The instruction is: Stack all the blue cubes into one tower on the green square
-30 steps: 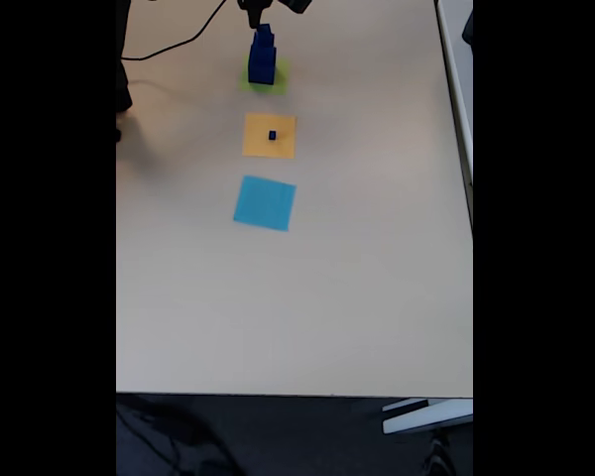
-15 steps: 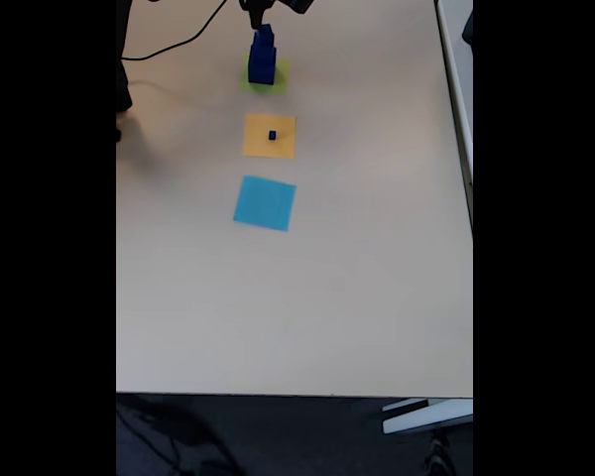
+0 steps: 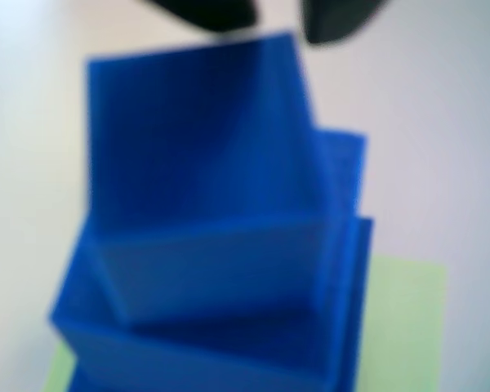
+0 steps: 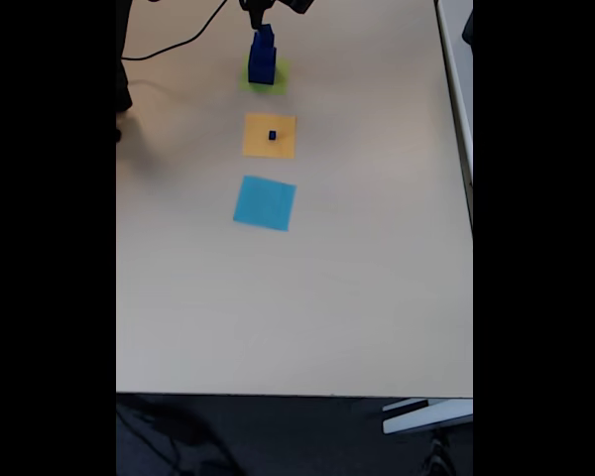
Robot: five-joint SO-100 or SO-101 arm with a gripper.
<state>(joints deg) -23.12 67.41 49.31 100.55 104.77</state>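
A tower of blue cubes (image 4: 263, 58) stands on the green square (image 4: 276, 79) at the far end of the table. In the wrist view the stack is close and blurred: the top cube (image 3: 196, 139) sits turned on a wider cube (image 3: 220, 278), with the green square (image 3: 404, 318) showing beneath. My gripper (image 3: 278, 20) hovers just over the tower's top, and its two dark fingers (image 3: 212, 12) are a small gap apart with pale table between them and nothing held. One tiny blue cube (image 4: 273, 135) lies alone on the orange square (image 4: 270, 136).
A light-blue square (image 4: 265, 202) lies nearer than the orange one. A black cable (image 4: 169, 45) runs across the far left of the table. The table's right edge (image 4: 460, 119) is well away from the squares.
The upper part of the tower looks the same as a second ago. The gripper stays above it. The tiny cube has not moved.
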